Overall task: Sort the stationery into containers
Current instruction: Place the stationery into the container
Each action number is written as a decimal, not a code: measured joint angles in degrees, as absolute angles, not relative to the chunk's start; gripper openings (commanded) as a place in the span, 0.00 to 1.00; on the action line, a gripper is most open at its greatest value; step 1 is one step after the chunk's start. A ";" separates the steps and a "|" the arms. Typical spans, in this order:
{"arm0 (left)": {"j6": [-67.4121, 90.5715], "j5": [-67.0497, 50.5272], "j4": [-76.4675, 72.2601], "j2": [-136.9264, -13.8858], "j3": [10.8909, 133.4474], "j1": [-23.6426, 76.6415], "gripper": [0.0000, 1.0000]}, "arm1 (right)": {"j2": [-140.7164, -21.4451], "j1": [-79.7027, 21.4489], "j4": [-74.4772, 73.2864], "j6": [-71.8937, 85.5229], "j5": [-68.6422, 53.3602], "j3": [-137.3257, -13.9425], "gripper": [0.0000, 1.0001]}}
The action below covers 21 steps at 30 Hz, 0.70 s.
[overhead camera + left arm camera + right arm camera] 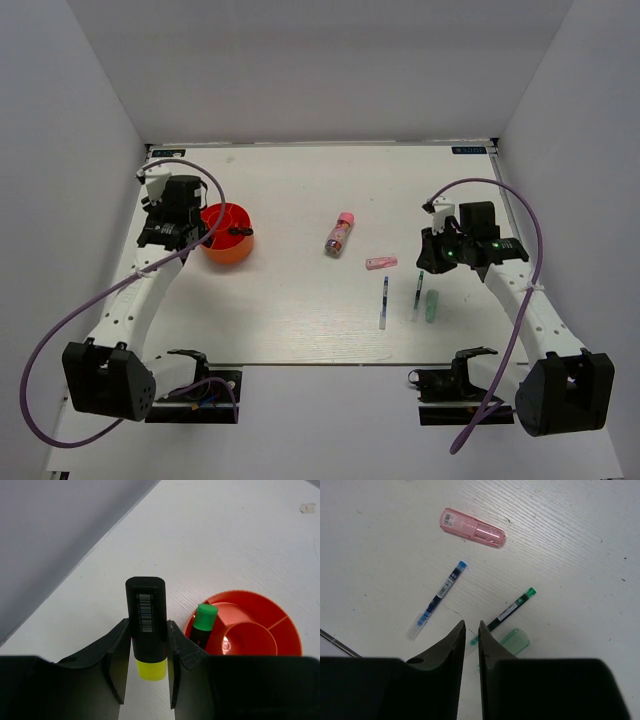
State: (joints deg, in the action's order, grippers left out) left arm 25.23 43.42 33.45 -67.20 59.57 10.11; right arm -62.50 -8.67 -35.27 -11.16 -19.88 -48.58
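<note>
Blocky black highlighter (pixel 146 622), glossy round plastic organiser (pixel 274 611)

We see the bench (pixel 570 540) as a matt white board with a fine wood-like grain, while the orange cup (pixel 260 607) is smooth glossy plastic that catches a bright spot of light inside. The highlighter (pixel 146 615) has a smooth black plastic body of dull sheen with a printed barcode label, and the fingers of the left gripper (pixel 147 630) and the right gripper (pixel 471 627) look like matt black plastic. The pink eraser (pixel 472 527), the blue pen (pixel 436 600), the green pen (pixel 507 611) and the pale-green cap (pixel 515 641) we take for smooth see-through plastic.
</note>
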 measured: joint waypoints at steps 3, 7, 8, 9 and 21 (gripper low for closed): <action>25.30 43.38 30.46 -68.29 58.13 7.68 0.00 | -62.50 -8.67 -35.00 -11.14 -19.88 -47.97 0.19; 26.13 43.48 27.31 -71.11 56.95 6.90 0.00 | -62.74 -8.67 -34.83 -11.14 -19.86 -47.83 0.19; 26.44 43.51 26.72 -71.85 56.66 6.85 0.00 | -62.74 -8.64 -34.79 -11.14 -19.86 -47.83 0.19; 26.83 43.53 26.13 -72.71 56.47 6.85 0.00 | -62.76 -8.64 -34.74 -11.14 -19.86 -47.83 0.19; 29.58 44.29 21.43 -78.46 55.92 8.51 0.00 | -63.26 -8.64 -34.57 -11.18 -19.46 -47.83 0.19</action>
